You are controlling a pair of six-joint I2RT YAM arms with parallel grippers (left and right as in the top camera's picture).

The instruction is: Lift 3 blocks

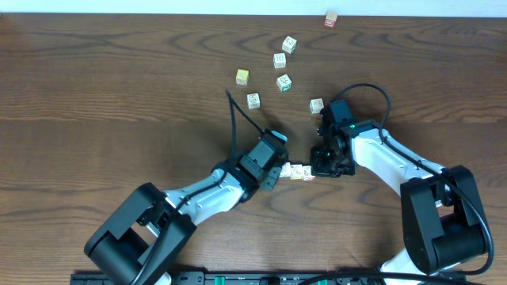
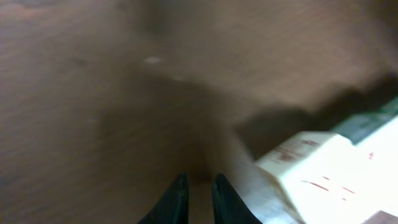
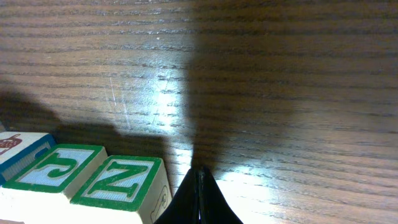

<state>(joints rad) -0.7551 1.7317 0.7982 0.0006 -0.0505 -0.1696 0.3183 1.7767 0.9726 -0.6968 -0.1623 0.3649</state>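
Three pale letter blocks [image 1: 296, 172] lie in a short row on the table between my two grippers. In the right wrist view the row sits at the lower left: a green-bordered Z block [image 3: 121, 183], another green-bordered one [image 3: 56, 167] and a blue-edged one [image 3: 17, 147]. My right gripper [image 3: 200, 183] is shut, with its tip on the table just right of the Z block. The left gripper [image 2: 200, 198] shows a narrow gap with nothing in it. A blurred pale block with red print [image 2: 323, 171] lies to its right. In the overhead view the left gripper [image 1: 279, 169] meets the row's left end and the right gripper [image 1: 315, 171] its right end.
Loose cubes lie farther back: a yellow-green one [image 1: 242, 77], pale ones [image 1: 253, 100], [image 1: 280, 60], [image 1: 290, 44], [image 1: 284, 81], [image 1: 317, 105], and a reddish one [image 1: 331, 19] at the far edge. A black cable [image 1: 238, 119] rises from the left arm.
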